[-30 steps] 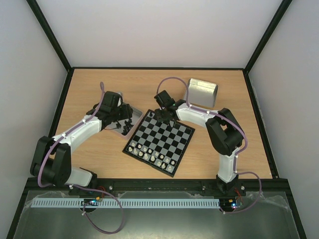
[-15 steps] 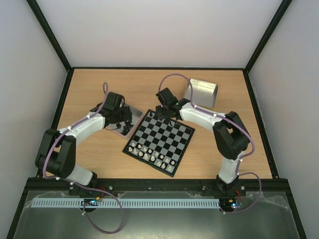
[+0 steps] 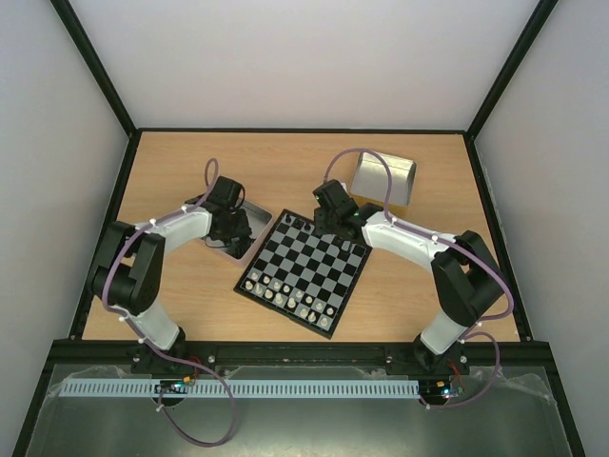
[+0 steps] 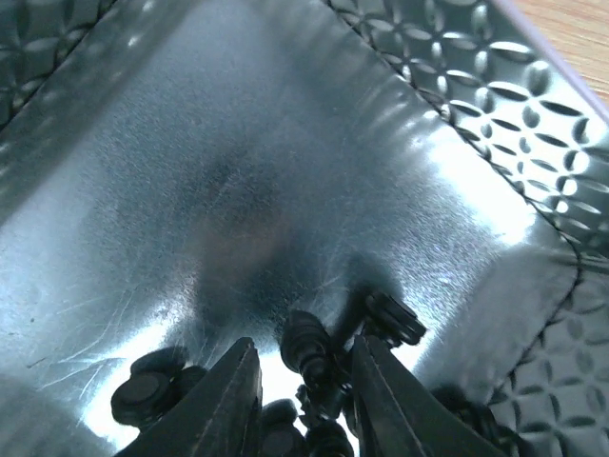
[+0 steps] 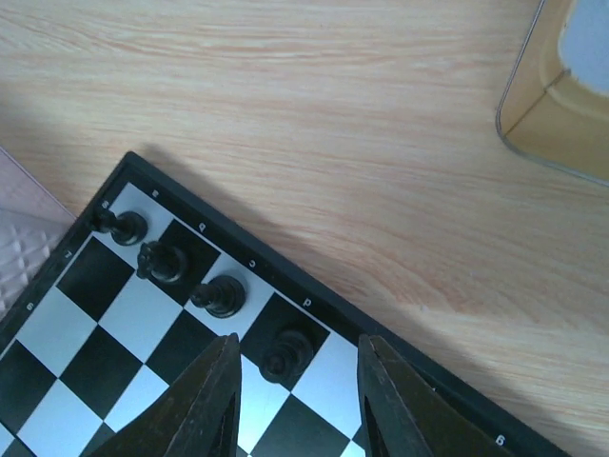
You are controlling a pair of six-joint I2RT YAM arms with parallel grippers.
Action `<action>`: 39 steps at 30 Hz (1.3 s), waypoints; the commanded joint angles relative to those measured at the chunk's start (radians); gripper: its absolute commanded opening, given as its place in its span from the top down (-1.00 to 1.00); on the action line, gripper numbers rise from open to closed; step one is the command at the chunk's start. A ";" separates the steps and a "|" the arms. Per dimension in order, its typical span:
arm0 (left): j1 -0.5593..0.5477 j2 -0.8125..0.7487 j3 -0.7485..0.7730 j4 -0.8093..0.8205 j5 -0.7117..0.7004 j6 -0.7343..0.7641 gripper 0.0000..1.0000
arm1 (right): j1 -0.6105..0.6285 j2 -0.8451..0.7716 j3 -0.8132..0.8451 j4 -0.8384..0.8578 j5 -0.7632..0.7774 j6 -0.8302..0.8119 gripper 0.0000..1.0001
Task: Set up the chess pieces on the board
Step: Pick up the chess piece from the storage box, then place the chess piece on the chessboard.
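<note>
In the left wrist view, the left gripper (image 4: 304, 345) is lowered into the metal tray (image 4: 285, 124). Its jaws are narrowed about one of the black chess pieces (image 4: 309, 364) heaped at the bottom of the frame, and whether it is pinched cannot be told. The right gripper (image 5: 300, 343) is held open, touching nothing, astride the fourth of four such pieces stood along the upper edge of the board (image 3: 319, 259).
</note>
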 commanded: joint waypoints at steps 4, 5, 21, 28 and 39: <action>0.007 0.059 0.047 -0.016 -0.018 0.005 0.54 | -0.003 -0.026 -0.028 0.021 -0.005 0.042 0.35; 0.006 0.069 0.050 -0.015 -0.016 0.007 0.56 | -0.003 -0.028 -0.028 0.022 -0.005 0.044 0.35; -0.058 -0.042 0.119 -0.092 -0.087 0.015 0.93 | -0.003 -0.136 -0.060 0.041 0.050 0.063 0.36; -0.184 -0.026 0.233 -0.128 -0.020 0.064 0.92 | -0.004 -0.242 -0.139 0.100 0.170 0.131 0.35; -0.311 0.187 0.398 -0.210 -0.072 0.103 0.88 | -0.012 -0.330 -0.222 0.124 0.215 0.180 0.34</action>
